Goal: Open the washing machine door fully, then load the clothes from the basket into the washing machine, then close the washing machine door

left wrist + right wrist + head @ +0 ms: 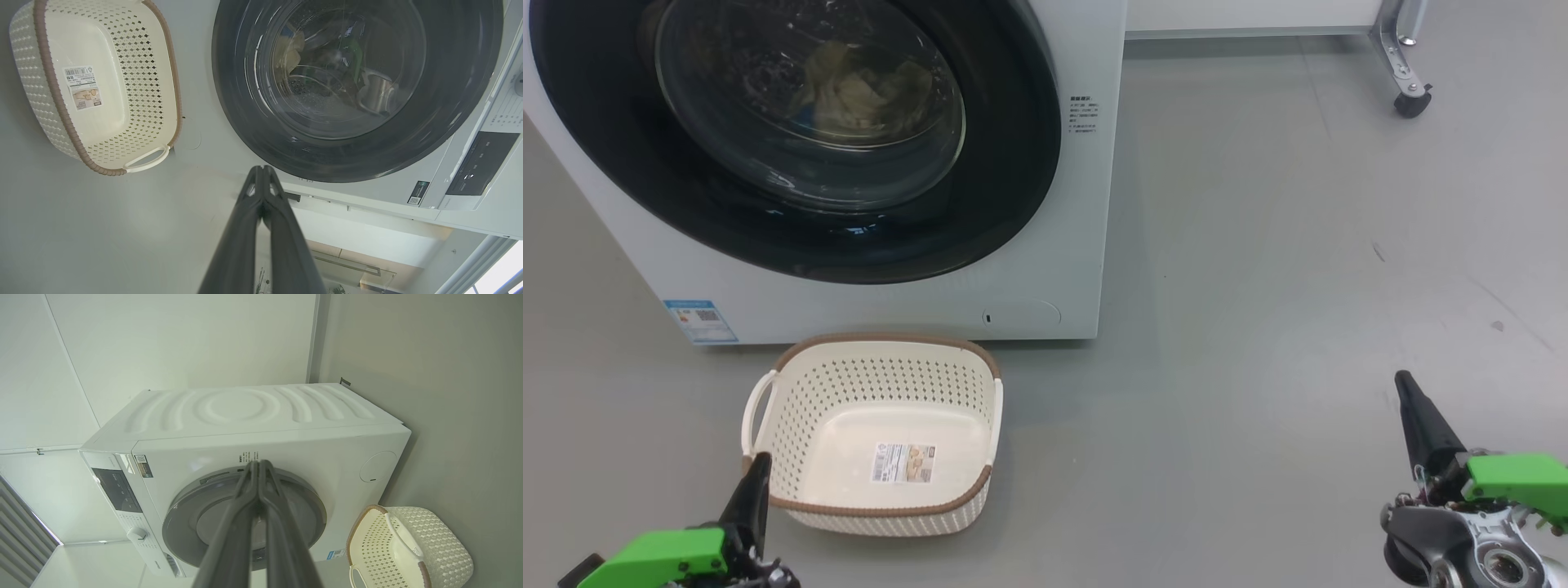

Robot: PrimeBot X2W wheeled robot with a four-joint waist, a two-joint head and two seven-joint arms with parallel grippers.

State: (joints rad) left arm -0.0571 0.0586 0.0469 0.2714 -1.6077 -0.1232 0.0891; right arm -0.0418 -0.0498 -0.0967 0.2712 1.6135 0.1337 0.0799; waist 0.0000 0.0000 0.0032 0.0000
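Since neither arm has anything to carry, both sit low at the bottom edge of the head view.

Left gripper (757, 469): fingers pressed together with nothing between them. The left wrist view confirms that the tips meet.

Right gripper (1409, 400): likewise pressed together on nothing, confirmed by its own wrist view. It is well off to the right over bare floor (1258, 310).

Basket (882, 384): on the floor just beyond the left gripper, whose tip overlaps the near-left rim corner in the head view. I cannot tell whether they touch. Its bottom shows bare down to the label (903, 462). It stands close against the front of the washing machine (1086, 204), probably to keep the carry to the drum short.

Washing machine door (1021, 180): lies against the machine front, its black rim flush as far as I can judge from the right wrist view.

Clothes (866, 90): a pale crumpled heap behind the glass, inside the drum. They are well apart from both grippers, with the door between.

Judgement: loading and closing look done, and I see no step left. I cannot tell whether the latch has caught.
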